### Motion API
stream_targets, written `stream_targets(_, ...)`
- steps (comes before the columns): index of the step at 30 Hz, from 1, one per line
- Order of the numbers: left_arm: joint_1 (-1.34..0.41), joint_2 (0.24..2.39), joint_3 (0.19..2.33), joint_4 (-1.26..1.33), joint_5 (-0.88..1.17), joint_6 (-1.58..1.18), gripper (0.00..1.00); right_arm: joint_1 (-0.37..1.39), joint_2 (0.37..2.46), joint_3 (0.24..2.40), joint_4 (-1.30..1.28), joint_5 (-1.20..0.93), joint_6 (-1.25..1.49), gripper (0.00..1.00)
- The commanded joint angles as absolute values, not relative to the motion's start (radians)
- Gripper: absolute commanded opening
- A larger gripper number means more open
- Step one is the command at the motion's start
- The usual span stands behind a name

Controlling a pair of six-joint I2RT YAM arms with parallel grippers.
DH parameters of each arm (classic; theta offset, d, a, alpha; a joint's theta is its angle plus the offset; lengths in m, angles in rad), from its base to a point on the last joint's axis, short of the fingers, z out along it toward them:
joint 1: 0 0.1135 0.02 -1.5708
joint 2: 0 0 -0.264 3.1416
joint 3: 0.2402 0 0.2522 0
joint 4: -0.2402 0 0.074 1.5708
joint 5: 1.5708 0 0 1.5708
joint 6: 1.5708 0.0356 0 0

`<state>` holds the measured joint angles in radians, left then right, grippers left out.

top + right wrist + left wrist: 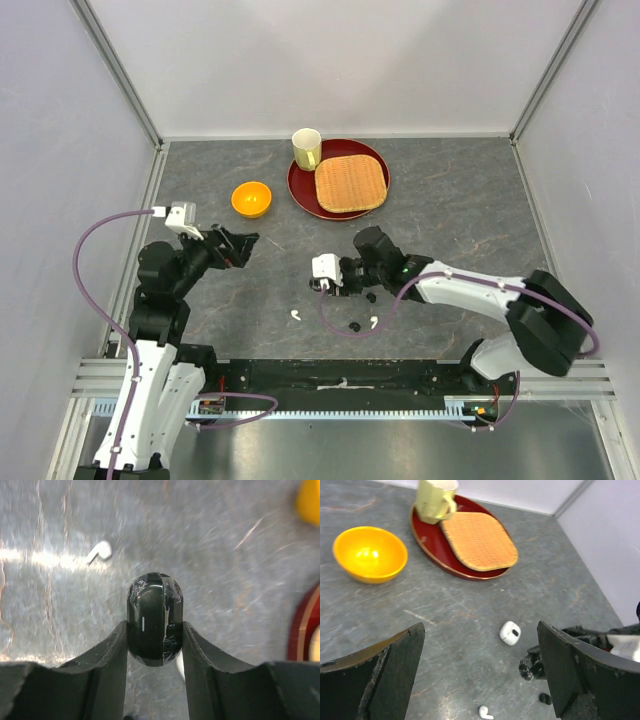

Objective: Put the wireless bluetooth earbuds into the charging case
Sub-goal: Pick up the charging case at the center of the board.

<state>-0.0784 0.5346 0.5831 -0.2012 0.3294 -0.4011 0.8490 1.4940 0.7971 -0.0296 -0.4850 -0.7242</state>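
My right end effector [155,630] is clamped on the glossy black rounded charging case [154,622] by its broad flanks. It looks slick, hard and light, so steady pressure. My left end effector [480,650] gapes empty. A small white stemmed earbud [100,552] lies on the grey desk [225,555], near-left of the case.

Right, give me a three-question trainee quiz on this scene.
1. True or false: the left tool is holding an earbud.
2. What is the right tool clamping? A) a white earbud B) a black charging case C) a spoon
3. Fill in: on the red tray, beside the woven mat, stands a pale yellow ____.
Key: 1 false, it is open and empty; 2 B; 3 cup.
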Motion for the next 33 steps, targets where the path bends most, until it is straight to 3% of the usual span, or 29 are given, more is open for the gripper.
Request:
stream_targets(1,-0.071,0.552,0.583,-0.106,0.581,-0.399,1.0,0.862,1.361,0.741,0.247,-0.422,-0.589,0.0)
stream_targets(7,-0.071,0.65,0.557,-0.005,0.834,-0.457,1.0,0.934,1.284,0.669,0.382,-0.252,-0.609,0.0)
stream_targets(14,-0.074,0.781,0.554,0.092,0.969,-0.575,0.96,1.009,1.29,0.661,0.436,-0.06,-0.606,0.0)
stream_targets(19,-0.12,0.802,0.531,0.106,0.925,-0.626,0.91,1.019,1.289,0.652,0.502,-0.047,-0.532,0.0)
stream_targets(29,-0.376,0.833,0.535,0.11,0.692,-0.632,0.9,1.02,1.261,0.632,0.528,-0.092,-0.48,0.0)
stream_targets(33,-0.423,0.88,0.554,0.112,0.617,-0.629,0.84,1.02,1.241,0.618,0.528,-0.091,-0.48,0.0)
